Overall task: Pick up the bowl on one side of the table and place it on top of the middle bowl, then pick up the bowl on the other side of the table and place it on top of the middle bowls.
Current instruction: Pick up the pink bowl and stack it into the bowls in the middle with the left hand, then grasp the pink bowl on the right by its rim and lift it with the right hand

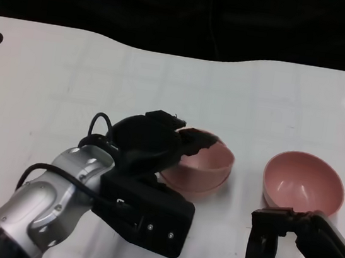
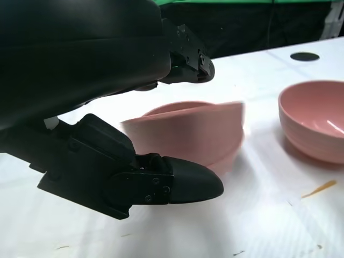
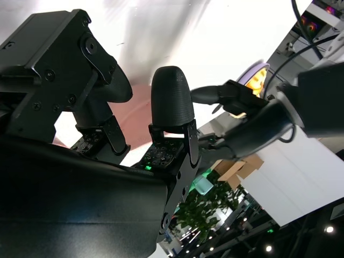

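Left hand: the left hand [image 1: 157, 149] is letting go of a pink bowl [image 1: 203, 165] at its near rim, fingers [image 1: 193, 138] hooking over the edge from above while the thumb [image 2: 188, 183] is lying under the outer wall; releasing the rim this way is leaving the bowl's base free to settle into another.
Carried bowl: it is sitting tilted at the middle of the white table [image 1: 72, 71], and a second pink rim [image 2: 228, 158] is showing just beneath it in the left wrist view, so it is probably nesting onto the middle bowl; whether it is fully seated cannot be told.
Right hand: the right hand [image 1: 290, 252] is waiting with fingers closed, grasping nothing.
Remaining bowl: the other side bowl [image 1: 304, 181] is resting upright just beyond the right hand, apart from the stack, likely the next pick.
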Controlling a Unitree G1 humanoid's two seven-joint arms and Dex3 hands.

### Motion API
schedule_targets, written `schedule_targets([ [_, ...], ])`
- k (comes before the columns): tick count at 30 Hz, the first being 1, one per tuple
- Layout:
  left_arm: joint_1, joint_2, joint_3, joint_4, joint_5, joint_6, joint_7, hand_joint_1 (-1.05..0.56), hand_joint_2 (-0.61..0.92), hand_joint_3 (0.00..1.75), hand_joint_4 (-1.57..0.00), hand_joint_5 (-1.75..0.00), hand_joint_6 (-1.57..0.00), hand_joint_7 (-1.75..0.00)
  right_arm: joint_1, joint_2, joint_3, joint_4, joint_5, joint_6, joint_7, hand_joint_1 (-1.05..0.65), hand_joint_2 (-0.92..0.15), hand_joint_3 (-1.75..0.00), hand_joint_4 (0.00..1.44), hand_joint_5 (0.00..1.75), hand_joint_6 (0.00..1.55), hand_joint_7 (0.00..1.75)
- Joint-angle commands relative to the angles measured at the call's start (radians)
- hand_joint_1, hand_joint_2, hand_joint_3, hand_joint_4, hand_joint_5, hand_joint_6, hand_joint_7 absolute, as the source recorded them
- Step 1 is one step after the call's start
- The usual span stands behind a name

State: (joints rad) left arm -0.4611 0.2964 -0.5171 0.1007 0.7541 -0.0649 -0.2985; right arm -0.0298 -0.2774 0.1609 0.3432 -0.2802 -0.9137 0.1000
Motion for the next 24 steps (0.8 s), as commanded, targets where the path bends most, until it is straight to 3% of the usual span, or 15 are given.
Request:
schedule_targets([
  [1, 0.059, 0.041, 0.051, -0.094, -0.050, 0.003, -0.033, -0.92, 0.92, 0.54, 0.00, -0.08, -0.07, -0.01, -0.001, -0.002, 0.000, 0.004, 0.021, -0.002, 0.005, 0.09, -0.21, -1.56, 0.88, 1.75, 0.83, 1.44],
  [6, 0.181, 0.078, 0.141, -0.190, -0.088, -0.071, 0.075, -0.81, 0.92, 0.48, -0.10, -0.14, -0.14, -0.04, 0.004, -0.004, -0.005, -0.020, 0.004, 0.021, 0.003, 0.09, -0.21, -1.56, 0.88, 1.75, 0.83, 1.44],
  [10, 0.252, 0.079, 0.196, -0.169, -0.141, -0.174, 0.173, -0.69, 0.92, 0.37, -0.22, -0.21, -0.23, -0.07, 0.004, -0.001, -0.007, -0.019, -0.002, 0.021, -0.004, 0.10, -0.21, -1.57, 0.88, 1.75, 0.84, 1.43],
  [12, 0.298, 0.071, 0.228, -0.149, -0.185, -0.242, 0.229, -0.53, 0.92, 0.29, -0.38, -0.32, -0.37, -0.12, 0.006, 0.002, -0.007, -0.022, 0.003, 0.015, -0.006, 0.12, -0.22, -1.57, 0.88, 1.75, 0.84, 1.44],
  [16, 0.348, 0.055, 0.266, -0.129, -0.243, -0.312, 0.277, -0.47, 0.92, 0.25, -0.44, -0.37, -0.43, -0.13, 0.012, 0.002, -0.007, -0.034, 0.004, 0.021, -0.005, 0.13, -0.23, -1.57, 0.88, 1.75, 0.84, 1.44],
  [17, 0.385, 0.043, 0.293, -0.123, -0.289, -0.348, 0.301, -0.36, 0.92, 0.22, -0.47, -0.71, -0.58, -0.22, 0.014, 0.002, -0.007, -0.041, 0.005, 0.025, -0.004, 0.13, -0.23, -1.57, 0.87, 1.75, 0.83, 1.45],
  [18, 0.425, 0.031, 0.320, -0.117, -0.331, -0.384, 0.327, -0.29, 0.92, 0.22, -0.51, -0.90, -0.69, -0.29, 0.015, 0.001, -0.008, -0.046, 0.005, 0.026, -0.003, 0.13, -0.23, -1.57, 0.87, 1.75, 0.83, 1.45],
  [21, 0.491, 0.006, 0.364, -0.102, -0.398, -0.443, 0.360, -0.15, 0.90, 0.23, -0.67, -1.13, -0.90, -0.49, 0.013, -0.005, -0.010, -0.049, 0.007, 0.026, 0.000, 0.13, -0.23, -1.57, 0.87, 1.75, 0.83, 1.45],
  [22, 0.513, -0.008, 0.374, -0.100, -0.425, -0.455, 0.363, -0.14, 0.87, 0.29, -0.68, -1.17, -0.89, -0.57, 0.011, -0.007, -0.012, -0.043, 0.010, 0.021, 0.000, 0.13, -0.23, -1.57, 0.87, 1.75, 0.83, 1.45],
  [24, 0.555, -0.033, 0.387, -0.108, -0.462, -0.464, 0.363, -0.09, 0.71, 0.61, -0.71, -1.37, -0.86, -0.79, 0.005, -0.010, -0.015, -0.027, 0.017, 0.003, -0.001, 0.12, -0.23, -1.56, 0.87, 1.75, 0.82, 1.45],
])
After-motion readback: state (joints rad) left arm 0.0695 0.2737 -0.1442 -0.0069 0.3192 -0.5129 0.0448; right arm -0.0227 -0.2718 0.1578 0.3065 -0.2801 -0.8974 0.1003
